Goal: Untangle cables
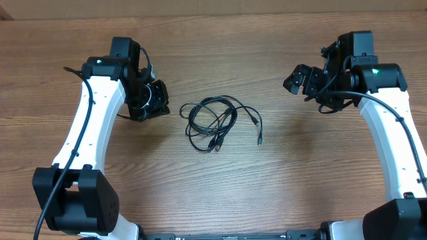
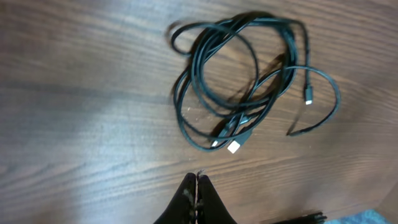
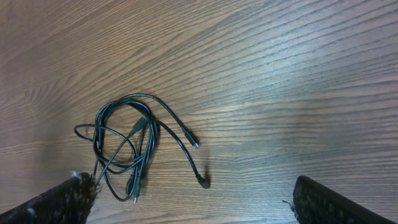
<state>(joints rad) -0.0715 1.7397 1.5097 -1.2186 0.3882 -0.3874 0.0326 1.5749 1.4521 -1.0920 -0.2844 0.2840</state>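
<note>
Wood table (image 1: pixel 213 207) | cables (image 1: pixel 212 123) tangled centre, untouched | left gripper (image 2: pixel 198 190) closed, empty | right gripper (image 1: pixel 303 81) wide, empty | best move: take loose right-side plug end (image 1: pixel 259 141), draw outward

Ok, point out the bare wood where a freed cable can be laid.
Free: the table between the cables and the arm bases, the far strip beyond them, and the gap toward the right gripper. Crowded: the tangle itself and the narrower gap beside the left gripper.
</note>
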